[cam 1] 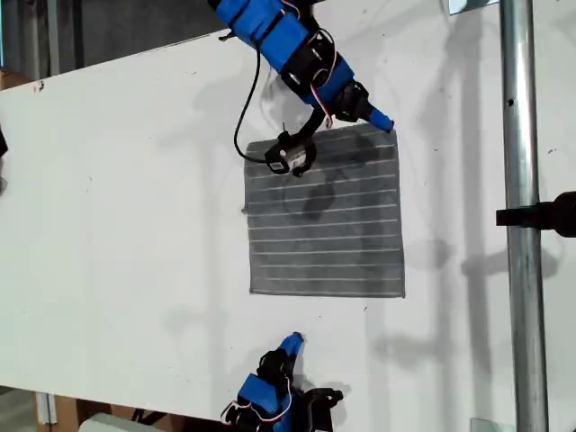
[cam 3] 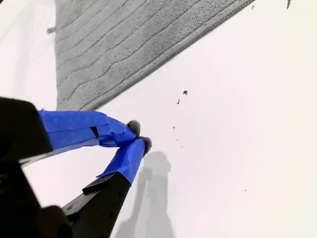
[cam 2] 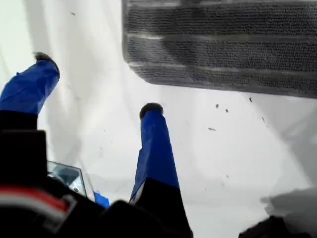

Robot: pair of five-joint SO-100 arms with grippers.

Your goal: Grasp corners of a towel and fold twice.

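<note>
A: Where is the towel [cam 1: 324,216] now?

B: It lies flat and open on the white bench [cam 1: 126,225], a little toward the exterior view's right. Its pale stripes run across from side to side in that view.

A: And my first claw [cam 2: 98,83]?

B: It is at the towel's upper corner on the exterior view's right. The two blue fingers [cam 2: 154,148] stand wide apart with only bare bench between them. One corner [cam 2: 130,62] of the towel is in front of it.

A: And my second claw [cam 3: 138,136]?

B: It is at the bottom edge of the exterior view, near the towel's lower left corner but apart from it. Its tips are pressed together and I see no cloth between them. The corner tip [cam 3: 62,101] lies just beside them, on the bench.
</note>
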